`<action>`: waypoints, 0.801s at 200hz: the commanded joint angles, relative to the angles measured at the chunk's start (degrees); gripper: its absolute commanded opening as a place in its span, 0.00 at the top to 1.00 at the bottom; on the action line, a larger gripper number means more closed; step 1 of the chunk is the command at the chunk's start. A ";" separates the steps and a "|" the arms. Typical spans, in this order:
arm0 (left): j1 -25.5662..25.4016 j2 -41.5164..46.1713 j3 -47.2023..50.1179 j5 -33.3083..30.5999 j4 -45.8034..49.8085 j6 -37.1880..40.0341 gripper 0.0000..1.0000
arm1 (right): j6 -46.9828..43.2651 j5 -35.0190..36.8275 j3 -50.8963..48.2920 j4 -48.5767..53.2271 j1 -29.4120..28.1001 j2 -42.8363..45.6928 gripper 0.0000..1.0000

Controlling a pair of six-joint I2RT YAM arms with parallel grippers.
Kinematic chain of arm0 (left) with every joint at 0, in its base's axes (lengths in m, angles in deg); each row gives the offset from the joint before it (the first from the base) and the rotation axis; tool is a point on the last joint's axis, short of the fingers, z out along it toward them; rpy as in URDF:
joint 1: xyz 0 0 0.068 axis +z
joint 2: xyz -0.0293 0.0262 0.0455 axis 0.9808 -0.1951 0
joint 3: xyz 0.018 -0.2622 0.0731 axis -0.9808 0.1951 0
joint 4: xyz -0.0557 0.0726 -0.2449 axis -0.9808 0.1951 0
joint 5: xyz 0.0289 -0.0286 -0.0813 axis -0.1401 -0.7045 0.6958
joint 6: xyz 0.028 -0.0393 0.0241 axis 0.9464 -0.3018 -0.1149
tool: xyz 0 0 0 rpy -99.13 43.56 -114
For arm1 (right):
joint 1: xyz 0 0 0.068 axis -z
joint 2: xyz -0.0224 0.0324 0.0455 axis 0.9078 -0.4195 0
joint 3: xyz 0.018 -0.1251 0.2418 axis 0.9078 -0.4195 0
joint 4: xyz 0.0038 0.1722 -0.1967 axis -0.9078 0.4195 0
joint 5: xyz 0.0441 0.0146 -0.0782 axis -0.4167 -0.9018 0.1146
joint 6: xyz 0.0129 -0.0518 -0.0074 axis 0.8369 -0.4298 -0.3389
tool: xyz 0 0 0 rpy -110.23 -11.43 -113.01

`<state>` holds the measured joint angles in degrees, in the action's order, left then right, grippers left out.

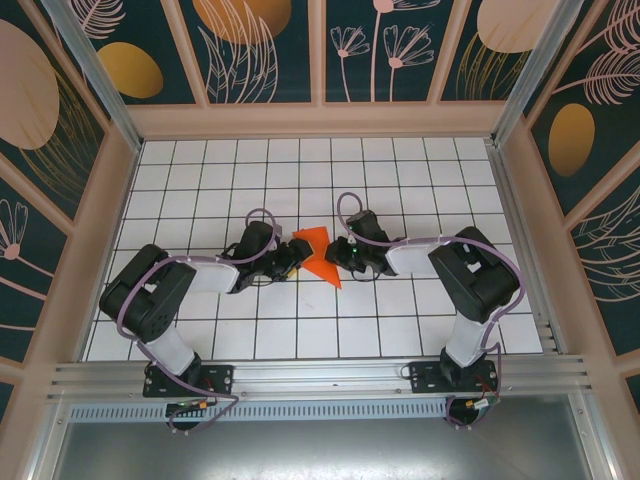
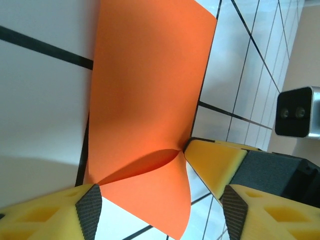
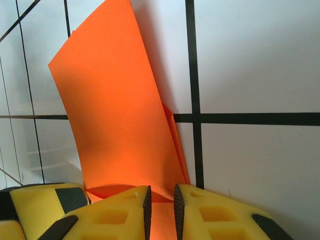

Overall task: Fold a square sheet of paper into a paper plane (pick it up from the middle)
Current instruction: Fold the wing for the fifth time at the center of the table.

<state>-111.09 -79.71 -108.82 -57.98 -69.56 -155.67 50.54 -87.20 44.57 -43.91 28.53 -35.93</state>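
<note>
The right gripper (image 3: pixel 161 201) is seen closest, its yellow fingers pressed nearly together, with the lower edge of the orange paper (image 3: pixel 120 115) pinched between them. The paper is bent up off the white tiled table (image 3: pixel 260 60) and is curved. The fingers of the left gripper (image 2: pixel 160 216) are spread wide at the paper's other end, and no squeeze is seen. From above, the paper is found near the middle of the table, between both grippers. The table is ringed by a pale wooden rim (image 1: pixel 320 122) and dark walls (image 1: pixel 260 50) painted with flowers. Many bare tiles are left on every side. The left arm (image 1: pixel 160 290) and right arm (image 1: pixel 470 270) are bent and reached inward, low over the table.
</note>
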 commanded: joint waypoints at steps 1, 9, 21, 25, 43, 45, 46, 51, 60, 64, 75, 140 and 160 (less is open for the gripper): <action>-0.34 1.30 -1.39 -3.24 5.83 1.96 0.30 | -0.03 1.69 -2.46 2.89 1.24 0.19 0.77; -0.36 1.15 -1.71 -3.31 6.45 2.02 0.30 | 0.19 1.38 -2.76 2.45 1.49 0.13 0.77; -0.36 0.64 -2.16 -2.83 6.59 1.96 0.30 | 0.37 0.74 -3.23 1.65 1.80 0.23 0.77; -0.33 0.37 -2.47 -2.62 6.84 1.93 0.30 | 0.46 0.57 -3.40 1.41 1.77 0.26 0.77; -0.36 -0.18 -3.31 -2.46 7.50 1.81 0.30 | 0.74 -0.02 -3.78 0.70 2.18 0.43 0.77; -0.36 -0.19 -3.38 -2.60 7.71 1.81 0.30 | 0.82 0.00 -3.81 0.66 2.18 0.45 0.77; -0.36 -0.19 -3.40 -2.64 7.85 1.81 0.30 | 0.83 0.00 -3.84 0.66 2.20 0.42 0.77; -0.36 -0.19 -3.71 -3.01 8.33 1.81 0.29 | 0.81 -0.06 -3.84 0.65 2.18 0.40 0.77; -0.36 -0.12 -4.02 -3.31 8.93 1.91 0.29 | 0.74 -0.17 -3.89 0.51 2.25 0.42 0.77; -0.36 -0.18 -4.16 -3.32 8.89 1.92 0.29 | 0.71 -0.25 -3.88 0.56 2.24 0.42 0.77; -0.34 -0.44 -4.62 -2.73 8.56 1.96 0.29 | 0.61 -0.34 -3.98 0.48 2.23 0.49 0.77; -0.40 -1.74 -6.18 3.39 4.10 2.90 0.39 | 0.29 -1.78 -4.68 -0.58 3.17 0.84 0.77; -0.41 -1.01 -5.39 3.40 3.85 4.06 0.43 | -0.34 -2.43 -4.71 -0.89 3.62 1.31 0.77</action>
<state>-111.35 -81.18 -114.05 -56.30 -64.12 -153.83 50.94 -90.76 41.89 -48.17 30.61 -35.45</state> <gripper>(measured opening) 0.590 0.228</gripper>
